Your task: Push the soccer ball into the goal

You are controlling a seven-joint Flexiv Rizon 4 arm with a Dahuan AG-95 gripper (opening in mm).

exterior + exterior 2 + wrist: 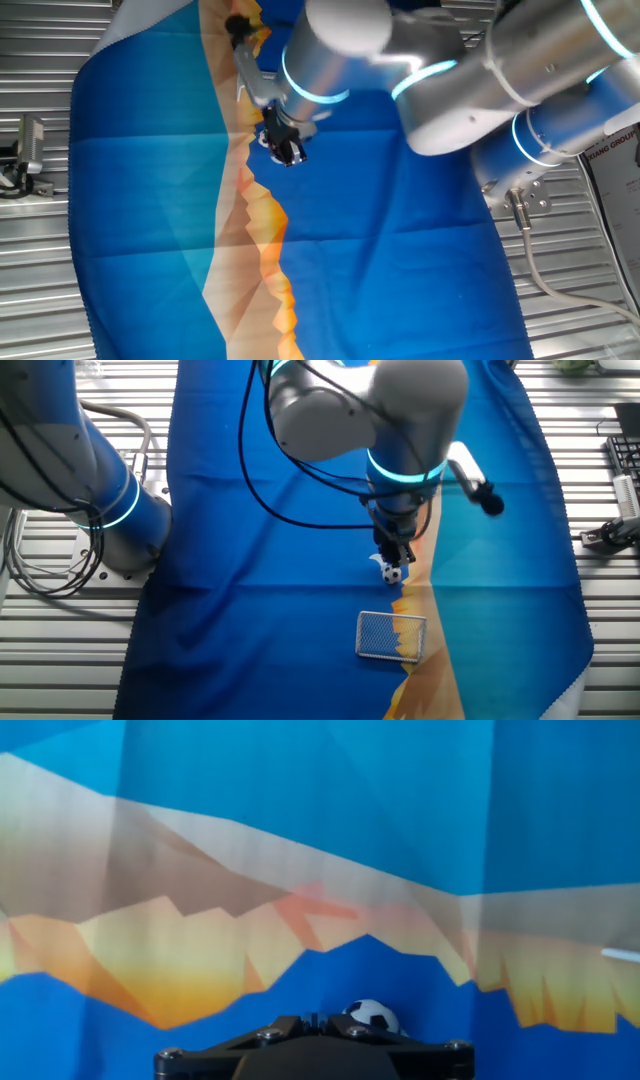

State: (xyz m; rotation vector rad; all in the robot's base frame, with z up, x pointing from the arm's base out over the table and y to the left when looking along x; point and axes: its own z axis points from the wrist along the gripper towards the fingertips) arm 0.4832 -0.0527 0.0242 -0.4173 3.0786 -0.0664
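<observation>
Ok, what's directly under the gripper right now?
The soccer ball sits on the blue cloth just below the gripper, short of the goal. Whether the fingertips touch it cannot be seen.
</observation>
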